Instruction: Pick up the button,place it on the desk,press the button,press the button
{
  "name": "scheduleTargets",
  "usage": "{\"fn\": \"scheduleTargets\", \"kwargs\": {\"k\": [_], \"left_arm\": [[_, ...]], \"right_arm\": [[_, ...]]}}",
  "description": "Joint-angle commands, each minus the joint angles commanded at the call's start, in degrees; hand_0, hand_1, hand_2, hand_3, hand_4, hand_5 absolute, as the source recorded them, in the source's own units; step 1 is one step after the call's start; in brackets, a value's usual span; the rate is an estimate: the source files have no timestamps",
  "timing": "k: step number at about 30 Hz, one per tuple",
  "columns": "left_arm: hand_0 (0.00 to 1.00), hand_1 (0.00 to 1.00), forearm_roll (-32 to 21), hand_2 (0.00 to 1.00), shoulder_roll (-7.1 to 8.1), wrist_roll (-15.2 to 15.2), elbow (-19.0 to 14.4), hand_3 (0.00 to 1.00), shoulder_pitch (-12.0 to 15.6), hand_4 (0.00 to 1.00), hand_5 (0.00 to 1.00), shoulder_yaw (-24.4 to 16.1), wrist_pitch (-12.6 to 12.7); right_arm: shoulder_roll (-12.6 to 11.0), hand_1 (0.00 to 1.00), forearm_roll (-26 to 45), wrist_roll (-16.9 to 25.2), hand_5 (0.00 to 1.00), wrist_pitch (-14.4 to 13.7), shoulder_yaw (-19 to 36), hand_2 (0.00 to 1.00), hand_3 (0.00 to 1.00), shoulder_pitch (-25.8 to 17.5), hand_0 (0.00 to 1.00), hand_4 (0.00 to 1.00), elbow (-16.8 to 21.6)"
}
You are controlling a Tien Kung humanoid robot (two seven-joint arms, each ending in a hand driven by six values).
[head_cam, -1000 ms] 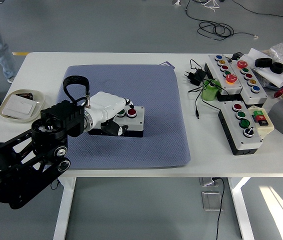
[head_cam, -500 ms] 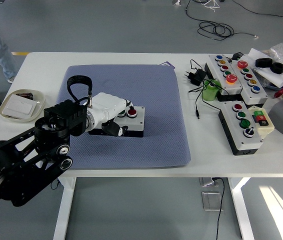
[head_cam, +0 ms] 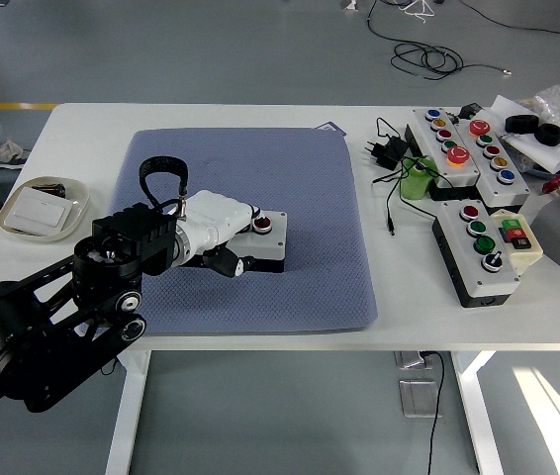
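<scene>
Left robot hand (head_cam: 223, 226) over button box (head_cam: 265, 247), seemingly touching the red button (head_cam: 261, 225)

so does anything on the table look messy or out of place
Mostly the right side: a loose black cable trails from a black plug adapter past a green cylinder, beside two crowded grey button boxes. The small button box under the left hand lies flat on the blue mat.

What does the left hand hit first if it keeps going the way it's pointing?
The left hand points right along the button box. Its red button lies just ahead, likely first contact; height above it is unclear from this view.
</scene>
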Motion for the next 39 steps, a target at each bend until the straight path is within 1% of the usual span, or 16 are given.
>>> {"fn": "scheduleTargets", "kwargs": {"k": [9, 15, 18, 20, 22, 23, 24, 27, 28, 29, 30, 35, 36, 37, 38, 39], "left_arm": [[0.002, 0.044, 0.3, 0.129, -0.12, 0.4, 1.7, 0.837, -0.3, 0.603, 0.313, 0.2, -1.1], [0.002, 0.047, 0.0, 0.128, 0.08, 0.4, 1.7, 0.837, -0.1, 0.603, 0.314, 0.2, -1.9], [0.002, 0.047, 0.1, 0.128, 0.17, 0.4, 1.4, 0.837, -0.1, 0.602, 0.315, -0.1, -1.7], [0.002, 0.047, 0.2, 0.128, 0.16, 0.3, 1.0, 0.837, 0.0, 0.602, 0.315, -0.4, -0.8], [0.002, 0.047, 0.8, 0.128, -0.08, -0.3, 0.3, 0.837, 0.5, 0.602, 0.315, -1.1, 1.5], [0.002, 0.047, 0.9, 0.128, -0.29, -0.4, -0.1, 0.837, 1.0, 0.602, 0.315, -1.6, 3.7], [0.002, 0.046, 0.9, 0.128, -0.35, -0.5, -0.3, 0.826, 1.1, 0.599, 0.308, -1.7, 4.9], [0.002, 0.046, 0.6, 0.128, -0.71, -0.9, -1.0, 0.826, 1.7, 0.599, 0.308, -1.8, 10.5], [0.002, 0.046, 0.3, 0.128, -0.77, -1.0, -1.1, 0.826, 1.8, 0.599, 0.308, -1.8, 12.1], [0.002, 0.046, -0.1, 0.128, -0.84, -1.1, -1.2, 0.826, 1.9, 0.599, 0.308, -1.9, 14.2], [0.038, 0.115, -0.7, 0.199, -0.91, -1.3, -1.1, 0.816, 2.0, 0.664, 0.512, -1.9, 16.1], [0.038, 0.115, -4.0, 0.199, -0.95, -2.1, -0.8, 0.816, 2.7, 0.664, 0.512, -2.6, 27.3], [0.24, 0.36, -5.0, 0.397, -0.89, -2.4, -0.6, 0.903, 3.0, 0.695, 0.644, -2.8, 29.3], [0.24, 0.36, -6.1, 0.397, -0.87, -2.8, -0.4, 0.903, 3.3, 0.695, 0.644, -3.1, 31.5], [0.24, 0.36, -8.5, 0.397, -0.89, -3.6, 0.0, 0.903, 3.7, 0.695, 0.644, -3.6, 34.1], [0.24, 0.36, -9.6, 0.397, -0.9, -3.8, 0.1, 0.903, 3.8, 0.695, 0.644, -3.7, 36.0]], "right_arm": [[0.0, 0.797, 0.2, 0.0, 0.479, 0.0, 0.1, 0.817, 0.751, 0.1, 0.787, 0.412, 0.0], [0.0, 0.797, 0.0, 0.0, 0.479, 0.0, 0.2, 0.817, 0.751, 0.1, 0.787, 0.412, 0.0], [0.0, 0.797, 0.0, 0.0, 0.479, 0.0, 0.2, 0.817, 0.751, 0.1, 0.787, 0.412, 0.0], [0.0, 0.797, -0.1, -0.1, 0.479, 0.0, 0.2, 0.817, 0.751, 0.0, 0.787, 0.412, 0.0], [0.0, 0.797, -0.5, -0.1, 0.479, 0.0, 0.3, 0.817, 0.751, 0.0, 0.787, 0.412, 0.0], [0.0, 0.797, -0.4, -0.1, 0.479, 0.0, 0.3, 0.817, 0.751, -0.1, 0.787, 0.412, 0.0], [0.0, 0.797, -0.4, -0.1, 0.479, 0.0, 0.3, 0.817, 0.751, -0.1, 0.787, 0.412, 0.0], [0.1, 0.797, -0.3, -0.1, 0.479, -0.1, 0.3, 0.817, 0.751, -0.1, 0.787, 0.412, 0.0], [0.1, 0.797, -0.3, -0.1, 0.479, -0.1, 0.3, 0.817, 0.751, -0.2, 0.787, 0.412, 0.0], [0.1, 0.797, -0.3, -0.1, 0.479, -0.1, 0.3, 0.817, 0.751, -0.2, 0.787, 0.412, 0.0], [0.0, 0.797, -0.4, -0.1, 0.479, -0.1, 0.3, 0.817, 0.751, -0.2, 0.787, 0.412, 0.0], [0.0, 0.797, -0.2, 0.0, 0.479, -0.1, 0.2, 0.817, 0.751, -0.3, 0.787, 0.412, 0.0], [0.0, 0.797, -0.2, 0.0, 0.479, 0.0, 0.2, 0.817, 0.751, -0.4, 0.787, 0.412, 0.0], [0.0, 0.797, -0.2, 0.0, 0.479, 0.0, 0.2, 0.817, 0.751, -0.4, 0.787, 0.412, 0.0], [-0.1, 0.797, -0.2, 0.0, 0.479, 0.0, 0.1, 0.817, 0.751, -0.4, 0.787, 0.412, 0.0], [-0.1, 0.797, -0.2, 0.0, 0.479, 0.0, 0.1, 0.817, 0.751, -0.4, 0.787, 0.412, 0.0]]}}
